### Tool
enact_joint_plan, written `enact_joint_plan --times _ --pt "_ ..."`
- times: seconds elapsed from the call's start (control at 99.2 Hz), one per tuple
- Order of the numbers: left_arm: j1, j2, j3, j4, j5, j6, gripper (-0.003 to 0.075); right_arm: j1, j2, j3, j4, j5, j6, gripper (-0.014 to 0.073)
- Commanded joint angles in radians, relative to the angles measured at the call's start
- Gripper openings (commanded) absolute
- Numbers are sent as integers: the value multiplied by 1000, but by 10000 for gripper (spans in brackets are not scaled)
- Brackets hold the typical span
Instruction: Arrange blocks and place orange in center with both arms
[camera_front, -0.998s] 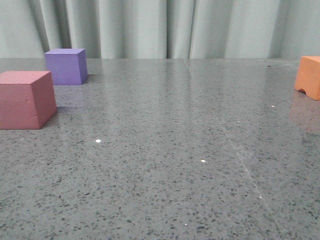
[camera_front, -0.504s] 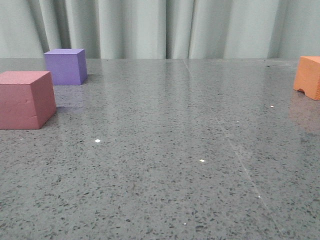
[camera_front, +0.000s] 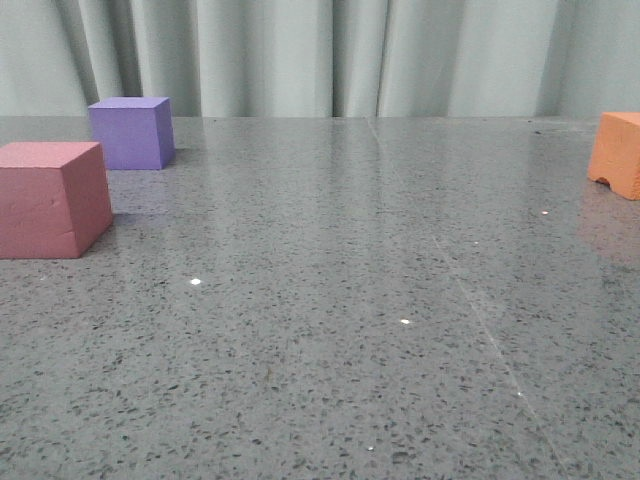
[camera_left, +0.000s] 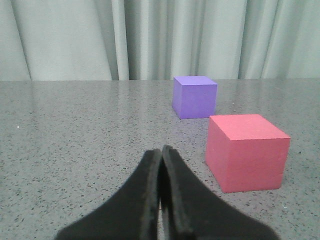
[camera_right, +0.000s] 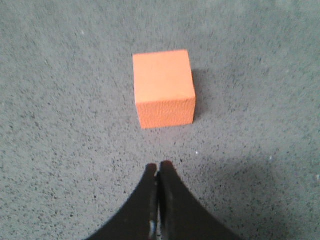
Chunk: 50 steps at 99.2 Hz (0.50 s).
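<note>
The pink-red block (camera_front: 52, 199) rests at the table's left edge, with the purple block (camera_front: 131, 132) behind it. At the far right stands the orange block (camera_front: 617, 153), its arched notch along the bottom edge. Neither gripper shows in the front view. In the left wrist view my left gripper (camera_left: 161, 151) is shut on nothing, low over the table, with the pink-red block (camera_left: 246, 151) close beside its tips and the purple block (camera_left: 194, 96) farther off. My right gripper (camera_right: 158, 165) hangs above the table, shut and empty, a short way from the orange block (camera_right: 163, 88).
A speckled grey stone table (camera_front: 330, 300) carries the blocks, with a pale pleated curtain (camera_front: 320, 55) behind its far edge. A faint seam line (camera_front: 480, 315) runs across the table's right half.
The front view shifts very slightly; the orange block sits a touch farther left in the frame. The blocks have not moved on the table.
</note>
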<state>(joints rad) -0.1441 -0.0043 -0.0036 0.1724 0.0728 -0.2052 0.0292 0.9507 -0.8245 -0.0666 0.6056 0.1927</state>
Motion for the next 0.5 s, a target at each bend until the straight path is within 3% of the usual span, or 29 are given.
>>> enact_joint_plan --times 0.0,0.141,0.262,0.312,0.494 --pt "3 -29 53 -7 -89 -2 -19 -1 17 -34 -12 -44 -12 40" --pt "3 -29 53 -7 -89 -2 -19 -1 36 -34 -12 -20 -12 284" --pt "3 -29 53 -7 -89 -2 -19 -1 36 -34 -11 8 -12 584" --pt "3 -29 53 -7 -89 -2 -19 -1 36 -34 -11 8 -12 671" --pt "3 -29 53 -7 -89 -2 -19 -1 38 -48 -11 -23 -12 635"
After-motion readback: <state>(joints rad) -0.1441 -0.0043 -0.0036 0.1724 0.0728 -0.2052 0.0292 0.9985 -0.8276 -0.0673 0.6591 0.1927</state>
